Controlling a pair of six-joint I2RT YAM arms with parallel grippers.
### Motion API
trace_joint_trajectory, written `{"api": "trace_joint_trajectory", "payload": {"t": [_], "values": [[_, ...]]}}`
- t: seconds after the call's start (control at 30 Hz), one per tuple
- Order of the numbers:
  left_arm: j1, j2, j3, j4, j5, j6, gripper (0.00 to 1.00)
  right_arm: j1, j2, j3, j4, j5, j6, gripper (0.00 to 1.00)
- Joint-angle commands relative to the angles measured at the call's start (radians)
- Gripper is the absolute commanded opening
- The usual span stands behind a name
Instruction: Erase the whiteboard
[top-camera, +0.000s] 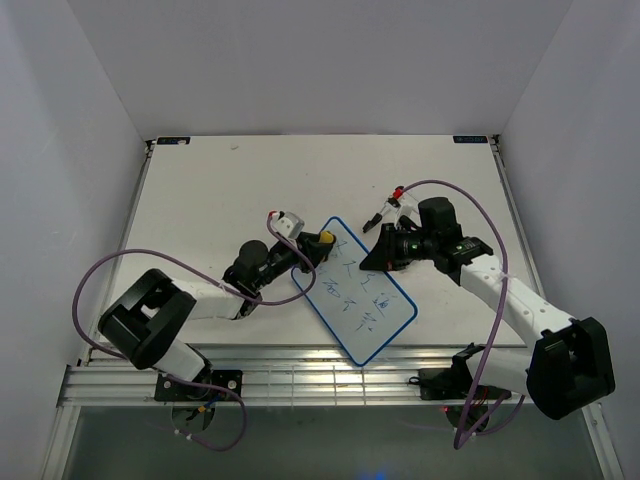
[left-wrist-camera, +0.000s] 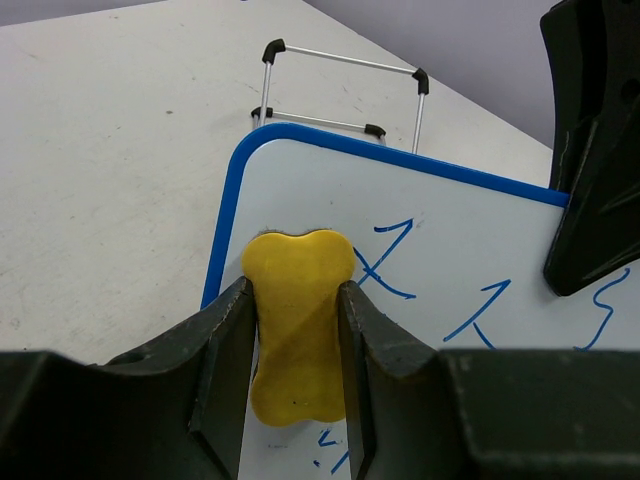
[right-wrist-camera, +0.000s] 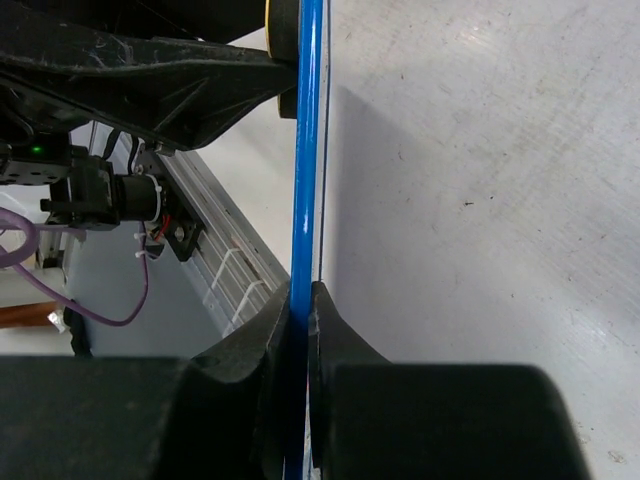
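Note:
The whiteboard (top-camera: 357, 292) is white with a blue rim and blue handwriting. It is held tilted above the table. My right gripper (top-camera: 372, 256) is shut on its far right edge; the right wrist view shows the blue rim (right-wrist-camera: 306, 180) edge-on, clamped between the jaws. My left gripper (top-camera: 314, 246) is shut on the yellow peanut-shaped eraser (left-wrist-camera: 296, 320) and presses it against the board's top left corner (left-wrist-camera: 240, 160), beside the blue marks. The eraser also shows in the top view (top-camera: 325, 238).
A wire stand with black feet (left-wrist-camera: 340, 95) stands on the table behind the board. The right gripper's black finger (left-wrist-camera: 590, 150) shows at the right edge of the left wrist view. Aluminium rails (top-camera: 300, 385) run along the table's near edge.

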Motion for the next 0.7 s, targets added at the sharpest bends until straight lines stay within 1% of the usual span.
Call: {"api": "trace_joint_trajectory", "payload": {"t": [0.0, 0.23, 0.27, 0.47, 0.57, 0.67], "values": [[-0.006, 0.036, 0.012, 0.084, 0.007, -0.015, 0.11, 0.031, -0.038, 0.005, 0.116, -0.094, 0.064, 0.08], [-0.095, 0.062, 0.003, 0.107, -0.04, 0.003, 0.11, 0.051, -0.021, 0.002, 0.165, -0.071, 0.085, 0.08], [-0.121, 0.062, 0.003, 0.107, -0.048, 0.006, 0.1, 0.052, -0.018, 0.004, 0.171, -0.069, 0.087, 0.08], [-0.189, 0.036, 0.001, 0.098, -0.074, 0.007, 0.1, 0.069, 0.008, -0.004, 0.194, -0.066, 0.081, 0.08], [-0.194, 0.028, 0.003, 0.09, -0.079, 0.007, 0.1, 0.075, 0.0, -0.021, 0.215, -0.071, 0.084, 0.08], [-0.188, 0.031, 0.008, 0.067, -0.145, 0.009, 0.09, 0.075, -0.013, -0.036, 0.224, -0.072, 0.09, 0.08]]}}
